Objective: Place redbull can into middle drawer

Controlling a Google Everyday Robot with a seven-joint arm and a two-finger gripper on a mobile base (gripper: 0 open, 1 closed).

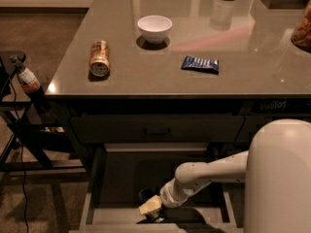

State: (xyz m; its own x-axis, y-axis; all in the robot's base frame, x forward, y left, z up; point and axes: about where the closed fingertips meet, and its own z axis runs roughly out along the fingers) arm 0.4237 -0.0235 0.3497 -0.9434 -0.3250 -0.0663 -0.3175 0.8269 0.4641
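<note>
Closest to us is the robot's big white body, low on the right. Its arm (214, 171) bends down and to the left, into the open middle drawer (91, 198). The gripper (150, 208) is low inside that drawer, near the front edge. Right beside it, touching or almost touching, is a small dark thing that looks like the redbull can (145, 194). It is dim down there, so I cannot be sure how the can sits, standing or tipped. I also cannot tell if the gripper has a hold on the can or has let it go. So most of the job looks done: the drawer is pulled out and the can is down inside it. What seems to be left is to lift the arm up and out without knocking the can over. Above the open drawer is the top drawer (155, 129), which is closed and has a small dark handle. On the surface (146, 84) above that, an orange can (99, 58) lies on its side at the left. A flat blue packet (200, 64) lies to its right. A white bowl (154, 28) sits farther back, between them.
</note>
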